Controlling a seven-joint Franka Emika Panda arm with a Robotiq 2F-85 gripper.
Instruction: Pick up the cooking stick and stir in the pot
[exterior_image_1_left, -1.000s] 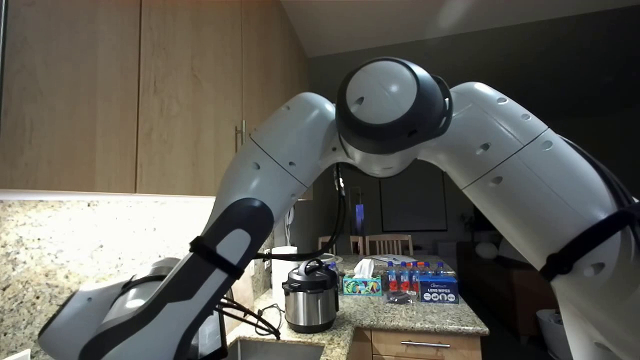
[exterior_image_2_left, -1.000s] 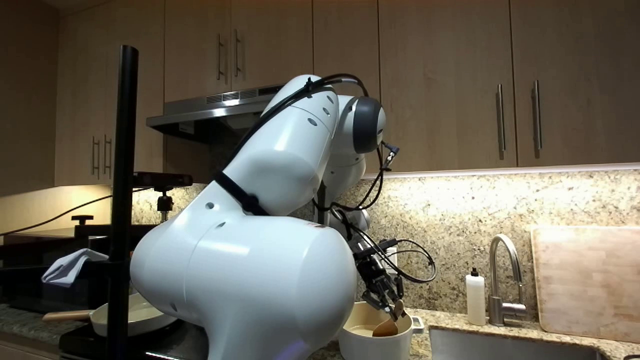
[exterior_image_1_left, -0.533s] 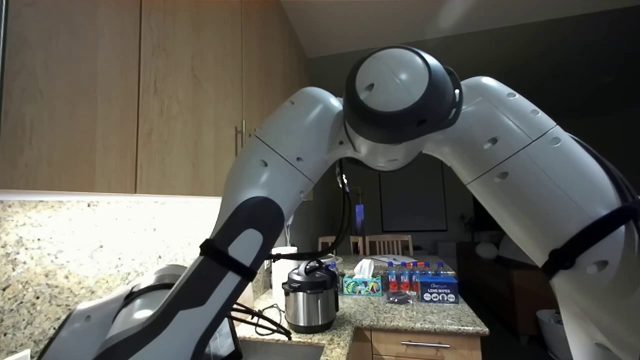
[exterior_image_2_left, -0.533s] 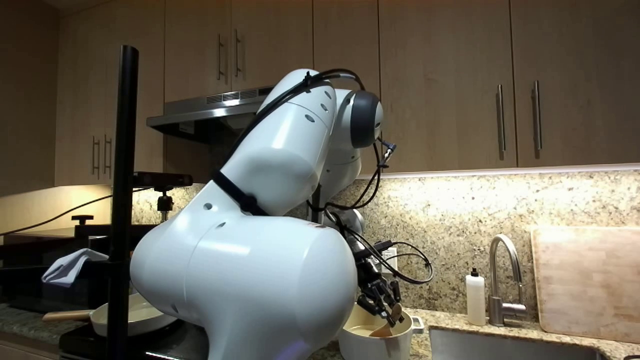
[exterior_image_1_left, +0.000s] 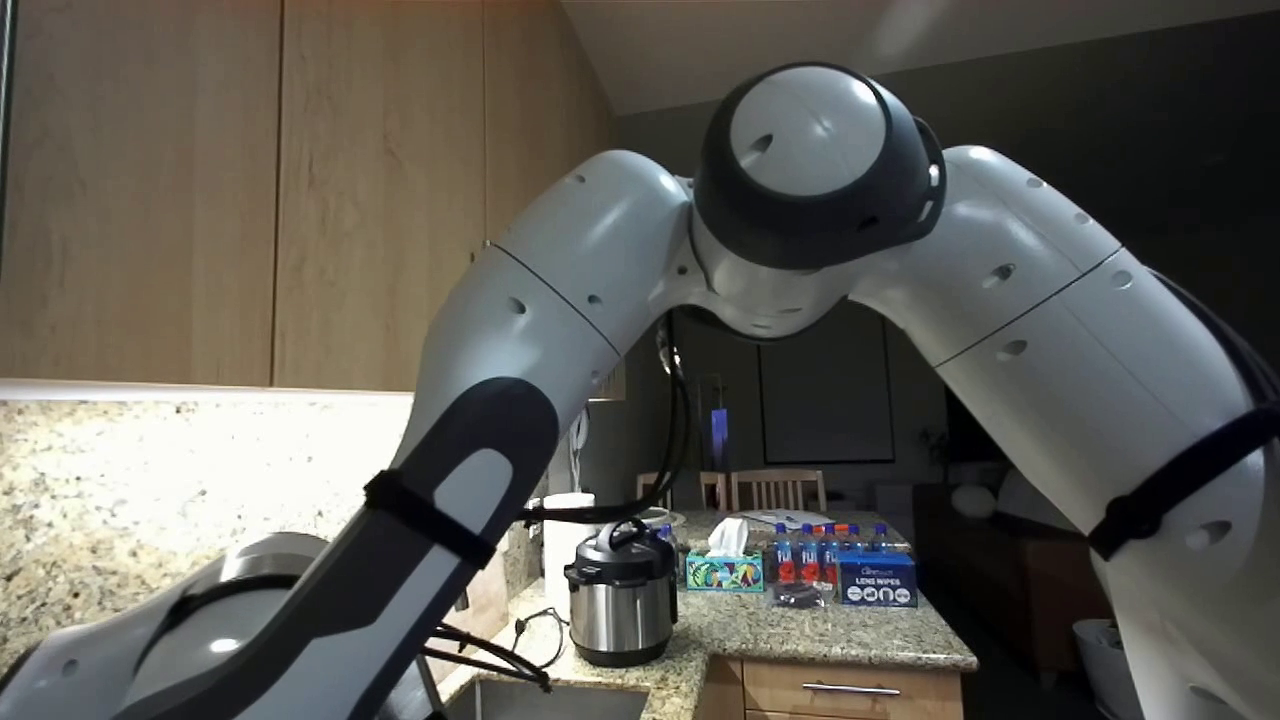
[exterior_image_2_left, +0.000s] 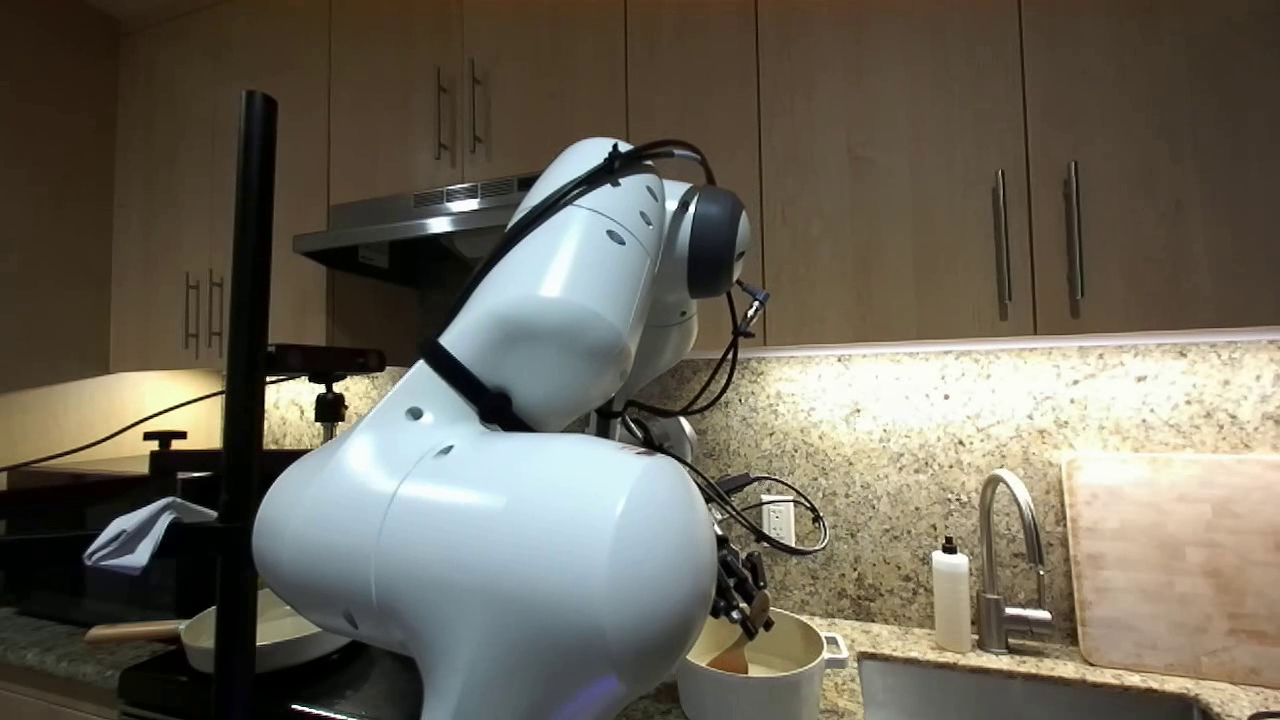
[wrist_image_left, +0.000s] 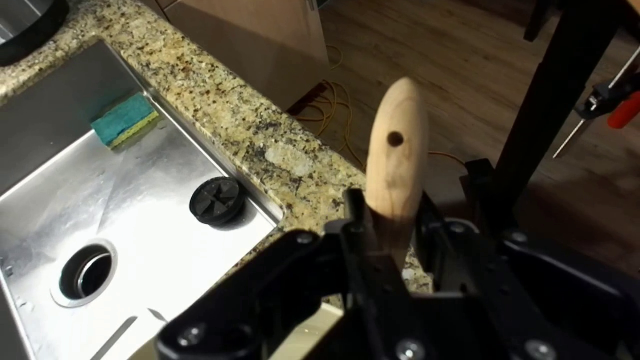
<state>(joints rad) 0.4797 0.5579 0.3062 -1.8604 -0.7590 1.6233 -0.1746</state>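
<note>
The cooking stick is wooden, with a pale rounded handle end with a hole (wrist_image_left: 397, 150) pointing up in the wrist view. My gripper (wrist_image_left: 392, 215) is shut on the handle, a finger on each side. In an exterior view the gripper (exterior_image_2_left: 745, 600) is above the white pot (exterior_image_2_left: 755, 695), partly hidden behind the arm. The stick's brown blade (exterior_image_2_left: 732, 658) slants down inside the pot, towards its left part there. In the wrist view a piece of the pot (wrist_image_left: 310, 330) shows at the bottom, mostly covered by the gripper. The stick's lower end is hidden there.
A steel sink (wrist_image_left: 145, 200) with a sponge (wrist_image_left: 125, 120) and black stopper (wrist_image_left: 217, 200) lies beside the pot. A soap bottle (exterior_image_2_left: 951, 597), faucet (exterior_image_2_left: 1000, 570) and cutting board (exterior_image_2_left: 1170, 570) stand behind. A pan (exterior_image_2_left: 265, 635) is at left. A pressure cooker (exterior_image_1_left: 622, 600) stands farther along the counter.
The gripper and held stick have moved left across the pot in an exterior view; the blade has gone from the pot's right side to its left. The arm's elbow has risen.
</note>
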